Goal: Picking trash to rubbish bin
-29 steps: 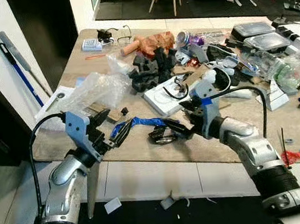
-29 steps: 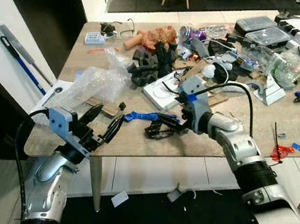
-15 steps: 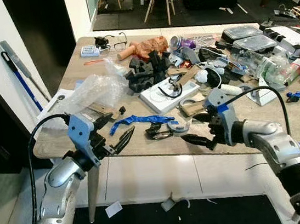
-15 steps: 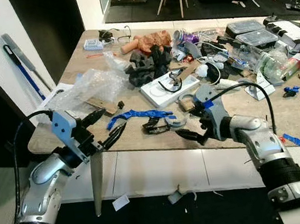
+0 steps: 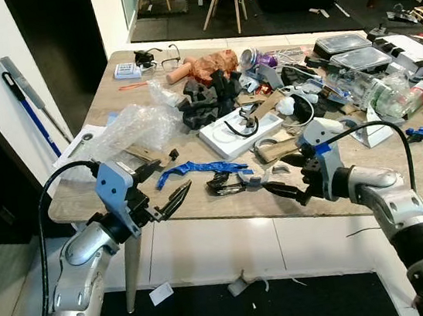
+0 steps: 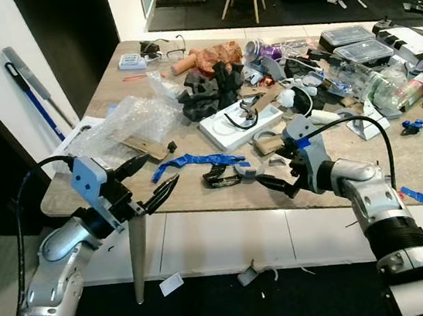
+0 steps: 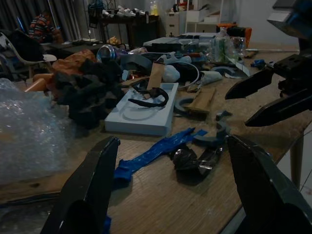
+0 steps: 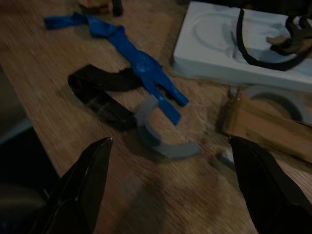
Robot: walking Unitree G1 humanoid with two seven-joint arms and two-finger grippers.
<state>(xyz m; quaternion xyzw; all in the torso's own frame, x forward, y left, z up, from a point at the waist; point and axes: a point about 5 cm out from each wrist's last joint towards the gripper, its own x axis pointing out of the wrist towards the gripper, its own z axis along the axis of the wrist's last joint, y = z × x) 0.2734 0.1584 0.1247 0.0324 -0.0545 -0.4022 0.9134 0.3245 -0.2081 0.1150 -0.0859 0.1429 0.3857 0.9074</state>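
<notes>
We see our right hand (image 5: 286,181) wide open and holding nothing, hanging just over the front edge of the bench (image 5: 202,203). Our left hand (image 5: 165,187) is open and empty too, near the left front corner. The trash is right there between them: a black crumpled wrapper (image 8: 100,95), a blue strip (image 8: 141,63) and a grey curved piece (image 8: 158,134), all close to the edge.

We think a clumsy poke could push the black wrapper or the grey piece off the edge and onto the floor (image 5: 293,303). The blue strip lies against the grey piece, so grabbing one may drag the other. The white tray (image 5: 241,132) sits just behind, and a bump could shove it into the big pile.

There is open room in front of the bench, but the back is crowded. We cannot see a rubbish bin.
</notes>
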